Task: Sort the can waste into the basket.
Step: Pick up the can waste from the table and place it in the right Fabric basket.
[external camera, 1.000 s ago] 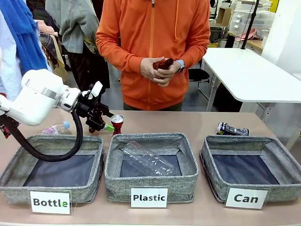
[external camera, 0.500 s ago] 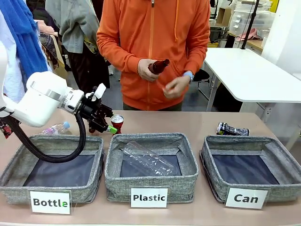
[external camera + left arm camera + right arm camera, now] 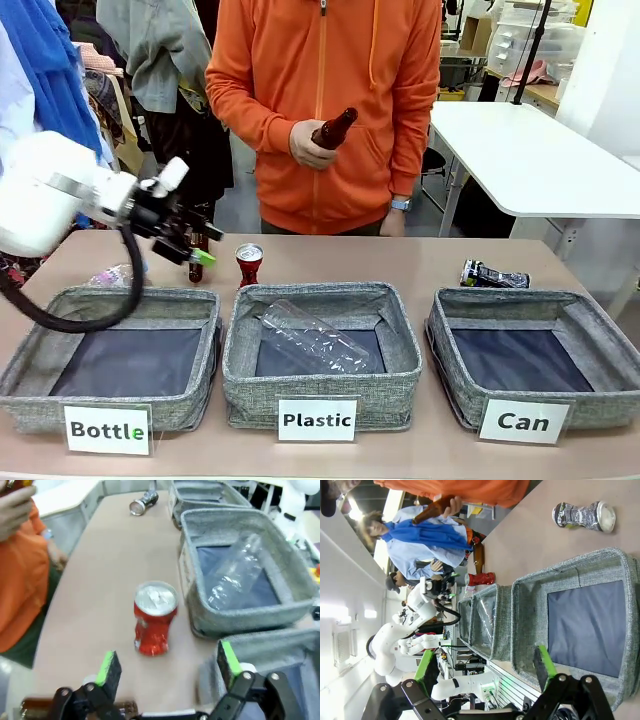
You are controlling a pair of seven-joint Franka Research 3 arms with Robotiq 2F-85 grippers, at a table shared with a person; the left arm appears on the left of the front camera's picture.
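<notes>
A red can [image 3: 248, 264] with a silver top stands upright on the table behind the middle bin. In the left wrist view the red can [image 3: 155, 617] is just ahead of my left gripper [image 3: 167, 662], whose jaws are open and hold nothing. From the front, my left gripper [image 3: 192, 254] hangs left of the can, apart from it. A crushed dark can [image 3: 495, 275] lies behind the grey "Can" basket [image 3: 520, 297], which has nothing in it. My right gripper [image 3: 484, 667] is open near the basket [image 3: 570, 565], with the crushed can [image 3: 582, 515] beyond.
The person in orange holds a brown bottle [image 3: 333, 128] at chest height. A "Plastic" bin [image 3: 320, 385] holds a clear bottle [image 3: 315, 340]. The "Bottle" bin [image 3: 110, 300] is at the left, with a plastic bottle [image 3: 118, 275] behind it. Another brown bottle [image 3: 479, 557] lies near the red can.
My left arm has drawn back to the left, away from the red can. The person has lifted the brown bottle in one hand and dropped the other hand.
</notes>
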